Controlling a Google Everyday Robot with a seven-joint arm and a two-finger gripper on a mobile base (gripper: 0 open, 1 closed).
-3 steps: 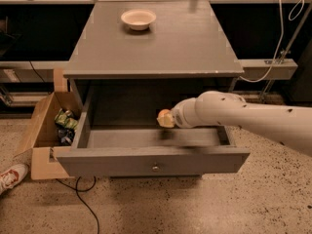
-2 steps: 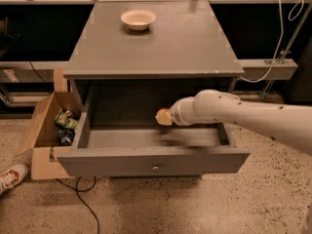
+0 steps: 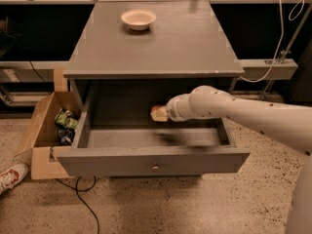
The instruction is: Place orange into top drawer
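Observation:
The top drawer (image 3: 122,161) of the grey cabinet is pulled open, its knob at the centre of the front panel. My white arm reaches in from the right, and the gripper (image 3: 159,113) hangs over the middle of the drawer's inside, above its floor. A small tan-orange lump shows at the arm's tip; I cannot tell whether it is the orange or part of the gripper. No separate orange shows on the drawer floor or the cabinet top.
A cream-white bowl (image 3: 139,18) sits at the back of the cabinet top (image 3: 156,48). An open cardboard box (image 3: 41,140) with packets stands on the floor to the left. A shoe (image 3: 12,176) and a black cable (image 3: 80,199) lie in front of it.
The gripper has moved a little to the left and further back inside the open drawer. The drawer, bowl and box have not moved.

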